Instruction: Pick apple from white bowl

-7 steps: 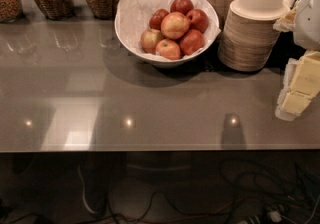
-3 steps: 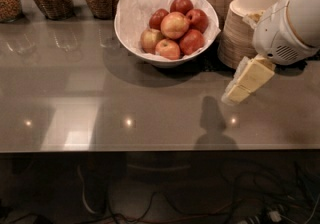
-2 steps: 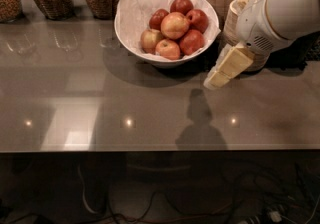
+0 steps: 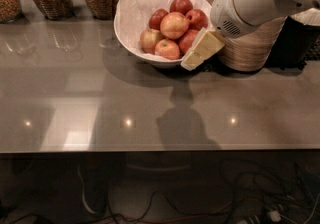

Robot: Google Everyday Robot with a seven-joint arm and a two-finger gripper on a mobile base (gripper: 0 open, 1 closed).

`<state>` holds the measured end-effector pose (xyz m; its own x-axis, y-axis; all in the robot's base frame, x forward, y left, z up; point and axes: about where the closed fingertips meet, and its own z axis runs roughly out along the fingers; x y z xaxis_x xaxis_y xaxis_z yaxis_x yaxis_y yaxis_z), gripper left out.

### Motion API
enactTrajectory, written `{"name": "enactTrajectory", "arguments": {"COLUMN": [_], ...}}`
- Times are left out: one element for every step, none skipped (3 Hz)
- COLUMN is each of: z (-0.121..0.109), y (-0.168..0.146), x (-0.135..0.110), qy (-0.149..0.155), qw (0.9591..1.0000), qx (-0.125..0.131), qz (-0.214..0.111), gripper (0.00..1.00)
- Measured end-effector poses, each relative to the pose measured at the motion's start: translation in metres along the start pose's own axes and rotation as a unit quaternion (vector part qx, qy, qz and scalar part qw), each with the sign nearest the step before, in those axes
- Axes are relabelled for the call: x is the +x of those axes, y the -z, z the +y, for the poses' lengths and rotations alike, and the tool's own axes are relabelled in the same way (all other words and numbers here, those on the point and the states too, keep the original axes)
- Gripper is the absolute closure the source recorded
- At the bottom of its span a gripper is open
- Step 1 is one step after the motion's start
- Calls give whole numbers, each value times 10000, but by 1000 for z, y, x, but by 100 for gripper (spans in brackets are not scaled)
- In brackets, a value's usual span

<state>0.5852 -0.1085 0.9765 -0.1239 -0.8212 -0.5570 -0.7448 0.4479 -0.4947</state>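
One high view, angled down across table, claw beside white bowl

**Seven apples heaped in the white bowl**

The bowl is round, glossy and upright, lined with crinkled white paper. The fruit is red with yellow blush, piled and touching. The gripper hangs at the bowl's right front rim.
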Motion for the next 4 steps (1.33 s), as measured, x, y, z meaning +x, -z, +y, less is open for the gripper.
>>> {"name": "enactTrajectory", "arguments": {"z": [-13,-22,-23,-21], "y": [-22,-41,-39,-40], "x": [-18,-31,-32,-28], "qy": [-70,-34,-23,-31], "qw": [9997,9984,9984,9982], "qx": [-60,-304,-273,-124], "qz": [-211,-483,-491,-581], "gripper": [0,0,0,0]}}
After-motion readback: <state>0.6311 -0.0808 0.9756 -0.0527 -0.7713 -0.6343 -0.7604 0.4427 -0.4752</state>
